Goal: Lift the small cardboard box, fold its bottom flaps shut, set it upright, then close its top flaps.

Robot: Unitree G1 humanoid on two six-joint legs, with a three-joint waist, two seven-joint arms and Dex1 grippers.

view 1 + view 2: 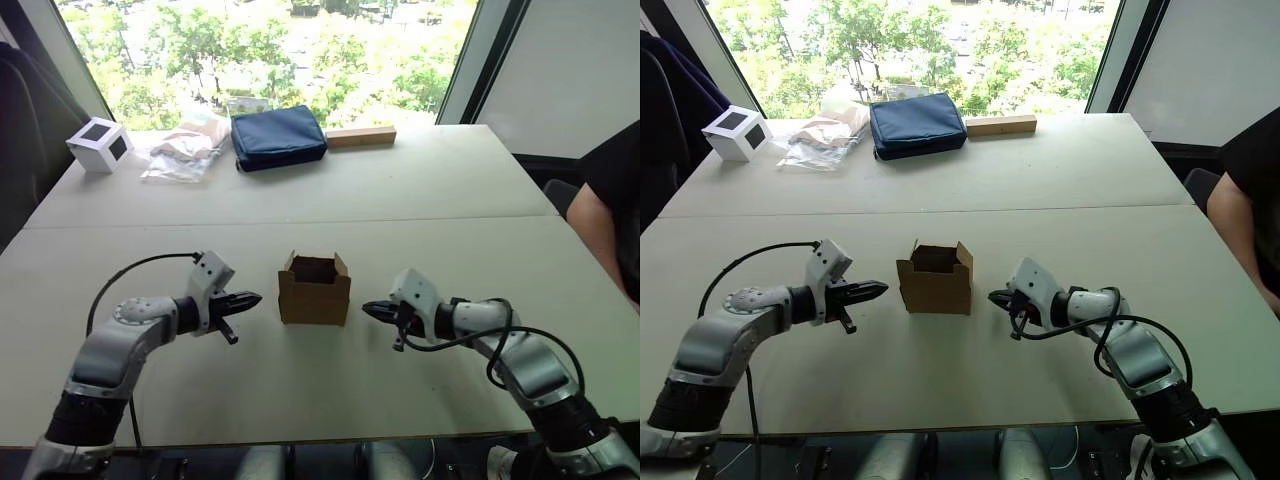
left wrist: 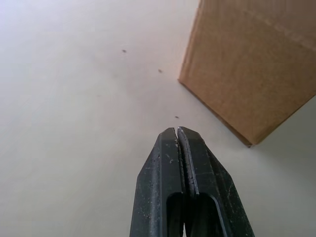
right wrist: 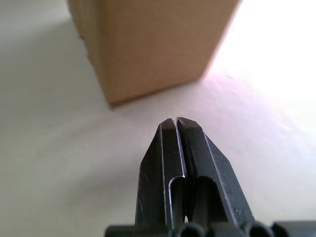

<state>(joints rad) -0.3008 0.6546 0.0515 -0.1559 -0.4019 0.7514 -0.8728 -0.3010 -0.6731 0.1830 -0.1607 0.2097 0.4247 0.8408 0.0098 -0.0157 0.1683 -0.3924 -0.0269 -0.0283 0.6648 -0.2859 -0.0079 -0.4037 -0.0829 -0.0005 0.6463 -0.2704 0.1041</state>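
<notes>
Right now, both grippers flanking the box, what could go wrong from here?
1. Both the left gripper and right gripper have their fingers shut and hold nothing. Pushed in like this, they would likely shove or tip the small cardboard box rather than grasp it.
2. The top flaps stand open; a gripper coming in high could snag or bend one.
3. The box sits free on the table, so uneven contact may spin it.
</notes>
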